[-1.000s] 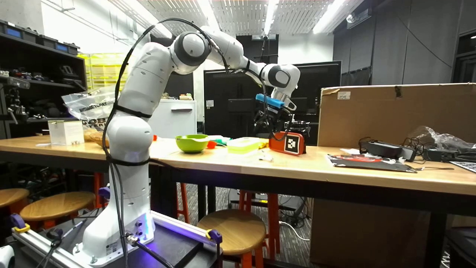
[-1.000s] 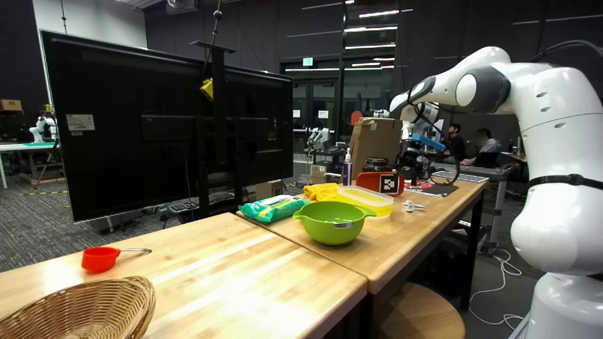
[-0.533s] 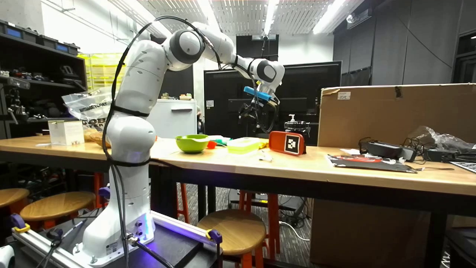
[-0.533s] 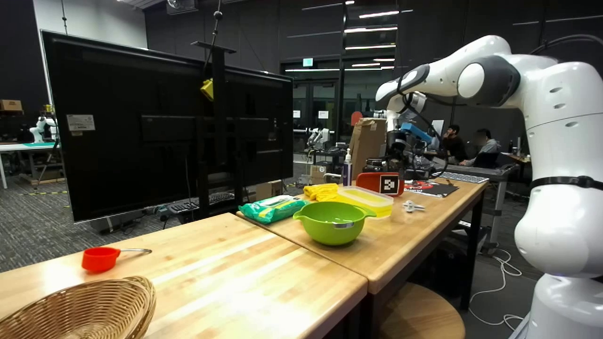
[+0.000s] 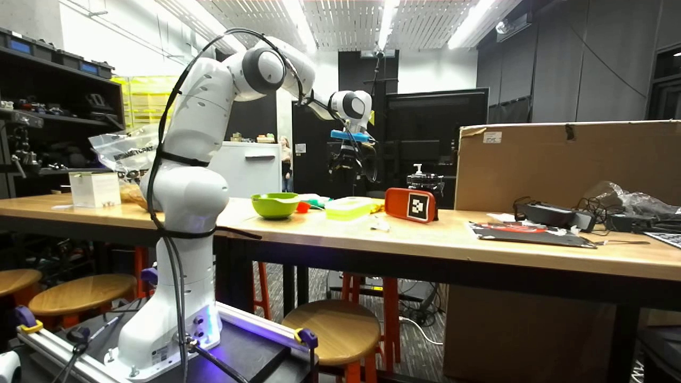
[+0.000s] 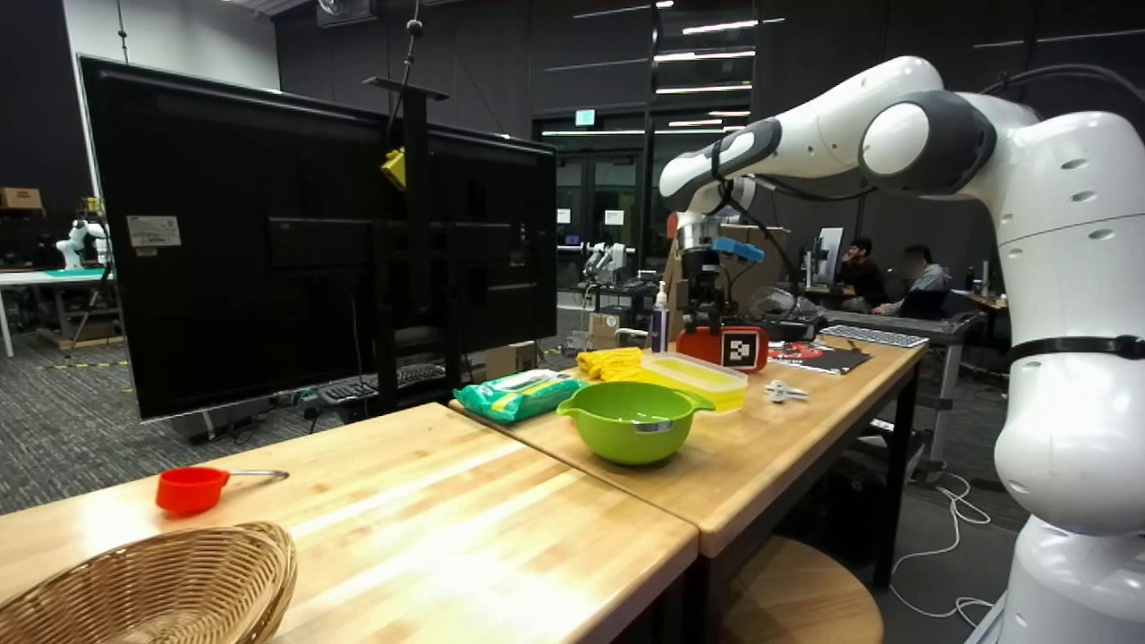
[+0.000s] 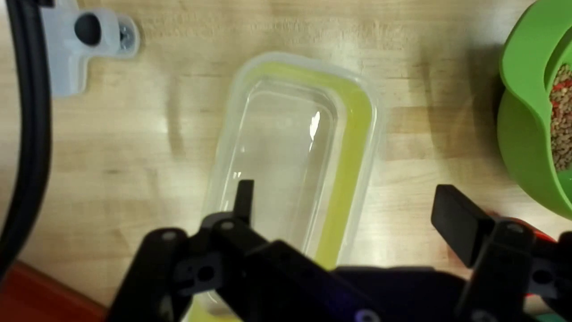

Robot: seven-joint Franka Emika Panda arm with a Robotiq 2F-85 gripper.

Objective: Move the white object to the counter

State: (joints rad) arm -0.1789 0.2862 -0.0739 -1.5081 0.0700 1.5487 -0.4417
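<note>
A small white clip-like object (image 5: 380, 225) lies on the wooden counter (image 5: 452, 246) in both exterior views (image 6: 784, 391). In the wrist view the white object (image 7: 67, 53) is at the top left, partly cut off by the edge and crossed by a black cable. My gripper (image 6: 702, 320) is raised above the counter, pointing down. In the wrist view the gripper (image 7: 348, 205) is open with wide-apart fingers and nothing between them. One finger overlaps the clear and yellow container (image 7: 353, 147) below; the white object lies outside the fingers.
A green bowl (image 6: 635, 429) stands beside the container. A red case (image 5: 396, 203) with a marker stands near the white object. A yellow cloth (image 6: 610, 362), a green wipes pack (image 6: 519, 396) and a pump bottle (image 6: 660, 322) are behind. A white box (image 5: 94, 189) stands far left.
The arm and gripper have moved left in both exterior views, from by the red case towards the clear and yellow container. The white object has not moved.
</note>
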